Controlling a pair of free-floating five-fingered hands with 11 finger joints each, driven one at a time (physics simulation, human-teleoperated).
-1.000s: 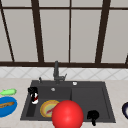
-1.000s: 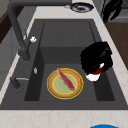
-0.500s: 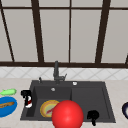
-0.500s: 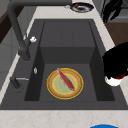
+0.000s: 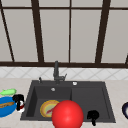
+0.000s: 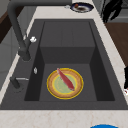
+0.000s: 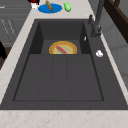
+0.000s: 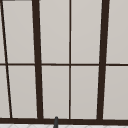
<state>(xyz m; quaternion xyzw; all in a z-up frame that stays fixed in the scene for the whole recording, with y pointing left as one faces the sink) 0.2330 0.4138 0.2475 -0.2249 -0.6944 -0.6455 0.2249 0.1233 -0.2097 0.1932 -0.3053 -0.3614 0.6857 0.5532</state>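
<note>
My left hand hovers at the left end of the sink, beside the blue plate. Its fingers are curled on a small white and red object. The same hand shows at the edge of the left side view, out past the counter's front edge, and far off in the right side view. My right hand hangs idle with relaxed fingers near the sink's front right rim, also seen as a hand beyond the counter. A yellow plate with a red strip lies in the basin.
A big red ball fills the low centre of the front view, covering part of the yellow plate. The blue plate carries a brown stick, with a green item beside it. A dark bowl sits on the right counter. The faucet stands behind the dark sink.
My left hand has carried the white and red object from over the basin's front rim out past the counter edge, drifting left in the front view. The right hand stayed put.
</note>
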